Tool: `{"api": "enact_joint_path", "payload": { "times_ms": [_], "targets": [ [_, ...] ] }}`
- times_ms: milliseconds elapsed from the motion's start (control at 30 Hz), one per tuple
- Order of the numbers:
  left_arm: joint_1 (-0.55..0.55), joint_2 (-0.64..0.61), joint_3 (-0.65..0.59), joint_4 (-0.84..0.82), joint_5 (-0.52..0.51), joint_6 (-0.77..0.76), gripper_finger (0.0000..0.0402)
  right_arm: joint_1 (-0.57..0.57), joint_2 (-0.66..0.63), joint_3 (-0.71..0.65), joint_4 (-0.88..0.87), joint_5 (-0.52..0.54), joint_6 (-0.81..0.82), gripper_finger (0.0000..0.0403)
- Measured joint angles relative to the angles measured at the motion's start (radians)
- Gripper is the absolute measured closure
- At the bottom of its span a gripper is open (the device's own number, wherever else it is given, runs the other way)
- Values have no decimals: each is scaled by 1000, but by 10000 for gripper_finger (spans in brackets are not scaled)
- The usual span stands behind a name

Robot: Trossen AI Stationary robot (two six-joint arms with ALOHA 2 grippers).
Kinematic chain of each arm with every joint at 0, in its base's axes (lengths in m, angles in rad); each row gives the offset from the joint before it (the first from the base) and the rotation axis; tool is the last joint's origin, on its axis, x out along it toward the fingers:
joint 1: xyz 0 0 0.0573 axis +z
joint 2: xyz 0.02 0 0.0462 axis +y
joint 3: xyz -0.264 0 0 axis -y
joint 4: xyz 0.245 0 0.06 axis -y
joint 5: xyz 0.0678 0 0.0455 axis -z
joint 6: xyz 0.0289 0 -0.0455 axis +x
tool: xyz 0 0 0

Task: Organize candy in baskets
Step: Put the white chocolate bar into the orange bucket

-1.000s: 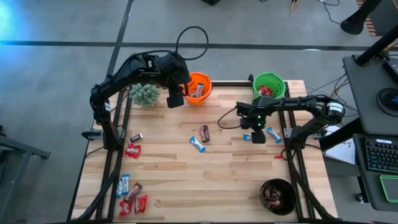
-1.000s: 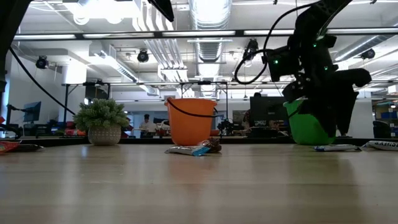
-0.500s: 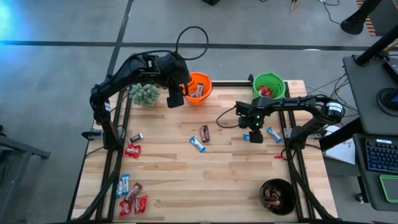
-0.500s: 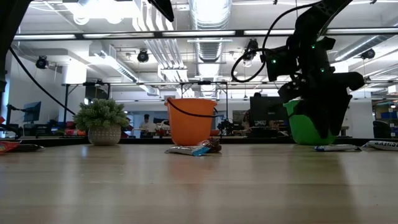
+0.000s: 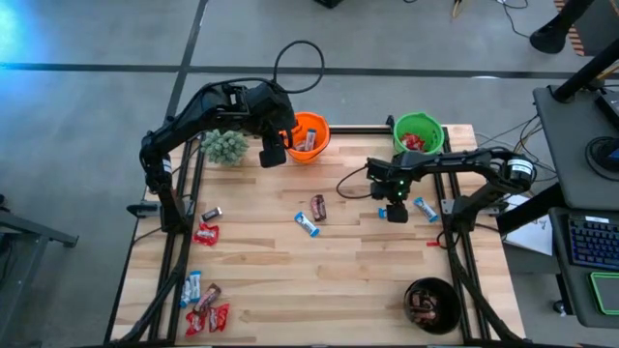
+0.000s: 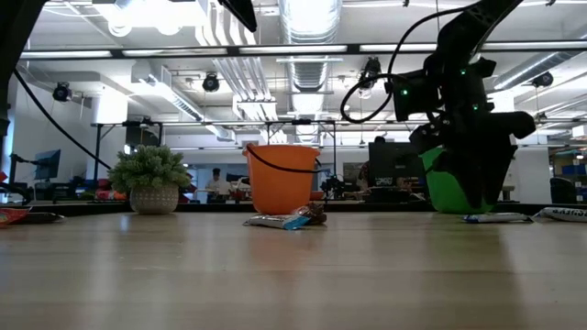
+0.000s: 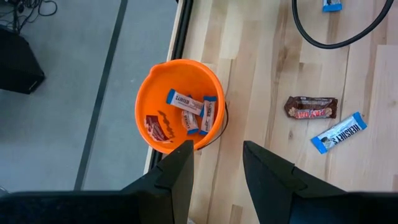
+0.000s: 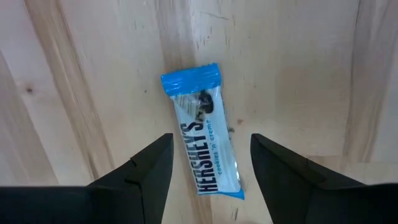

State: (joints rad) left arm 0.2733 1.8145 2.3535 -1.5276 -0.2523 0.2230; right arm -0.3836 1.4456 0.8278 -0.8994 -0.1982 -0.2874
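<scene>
My right gripper point(image 8: 211, 155) is open and points down over a light blue-and-white candy bar point(image 8: 205, 134) lying flat on the wood, with one finger on each side of it and neither touching it. In the high view this gripper point(image 5: 395, 207) sits below the green basket point(image 5: 419, 132), which holds red candy. My left gripper point(image 7: 217, 155) is open and hovers beside the orange basket point(image 7: 180, 106), which holds several bars. The black basket point(image 5: 431, 304) stands near the table's near right corner. Loose candy lies mid-table point(image 5: 311, 217) and near the near left corner point(image 5: 203, 304).
A fuzzy potted plant point(image 5: 225, 146) stands left of the orange basket. Another blue bar point(image 5: 426, 209) lies just right of my right gripper. Red and brown bars point(image 5: 206, 229) lie by the left edge. A black cable point(image 5: 353, 184) crosses the wood near the right arm.
My right gripper has shifted a little toward the table's left, staying open and pointing down. The left arm has kept still, and no candy has moved.
</scene>
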Motion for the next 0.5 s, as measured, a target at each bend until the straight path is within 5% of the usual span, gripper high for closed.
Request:
{"api": "enact_joint_path", "payload": {
  "times_ms": [500],
  "targets": [
    [0,0,0,1,0,0,280,0,0,-28,42,-3,117,199]
  ]
}}
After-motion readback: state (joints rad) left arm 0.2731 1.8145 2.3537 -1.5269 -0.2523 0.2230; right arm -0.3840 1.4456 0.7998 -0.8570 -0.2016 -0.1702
